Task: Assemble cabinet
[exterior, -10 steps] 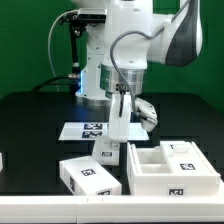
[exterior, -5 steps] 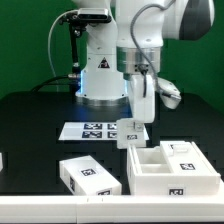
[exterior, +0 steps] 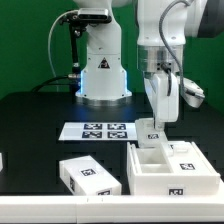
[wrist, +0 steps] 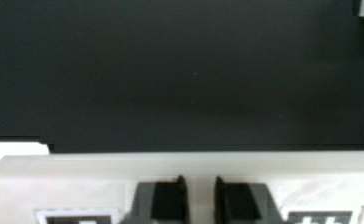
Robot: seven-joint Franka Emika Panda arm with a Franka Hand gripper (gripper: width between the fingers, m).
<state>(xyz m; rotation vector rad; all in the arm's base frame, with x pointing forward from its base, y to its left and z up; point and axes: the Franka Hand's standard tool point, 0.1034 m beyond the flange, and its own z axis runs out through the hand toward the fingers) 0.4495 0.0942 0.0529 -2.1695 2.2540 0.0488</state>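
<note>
Your gripper (exterior: 159, 84) is pinching a white panel (exterior: 158, 112) and holding it roughly flat. The panel's tagged near end is at the back wall of the cabinet (exterior: 170, 170); you cannot tell whether they touch. The cabinet sits on the black desk (exterior: 40, 120) at the exterior view's right front. A white tagged block (exterior: 88, 175) lies beside it, and the marker board (exterior: 98, 130) lies behind.

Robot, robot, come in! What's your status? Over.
Gripper shut on white panel. Panel roughly flat at far edge of cabinet. Tagged block aside, exterior view's left.
</note>
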